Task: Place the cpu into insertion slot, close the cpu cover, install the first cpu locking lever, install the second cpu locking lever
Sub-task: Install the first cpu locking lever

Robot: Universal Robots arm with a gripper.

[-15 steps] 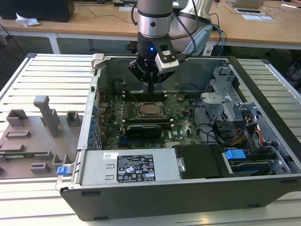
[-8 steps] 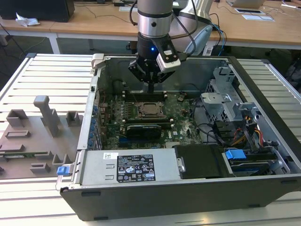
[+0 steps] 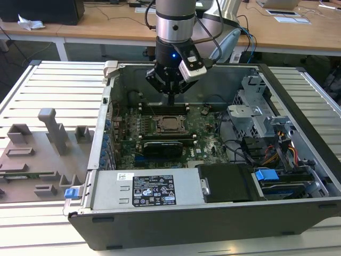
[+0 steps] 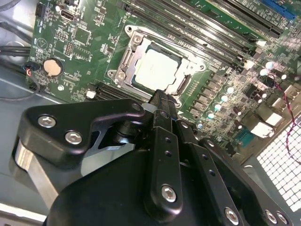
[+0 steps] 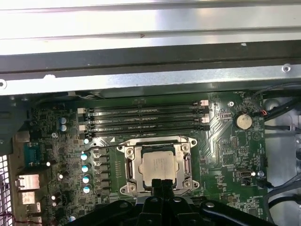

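The cpu [image 5: 159, 168] [image 4: 156, 69] lies flat in the insertion slot [image 3: 171, 124] on the green motherboard [image 5: 225, 150]. The cpu cover [image 5: 132, 165] [image 4: 128, 60], a silvery frame, lies down around the chip. A thin wire lever [image 5: 106, 143] runs along the socket's edge beside the memory slots; whether it is latched I cannot tell. My gripper [image 3: 171, 99] [image 5: 162, 184] [image 4: 163, 98] hangs just above the socket's edge, its fingers shut together with nothing between them.
The motherboard sits inside an open computer case [image 3: 106, 74] with tall metal walls. Long black memory slots [image 5: 146, 120] lie beside the socket. A drive cage [image 3: 256, 114], cables [image 3: 277, 152] and a power supply [image 3: 144, 189] crowd the case. A grey fixture tray [image 3: 37, 154] rests outside at the exterior view's left.
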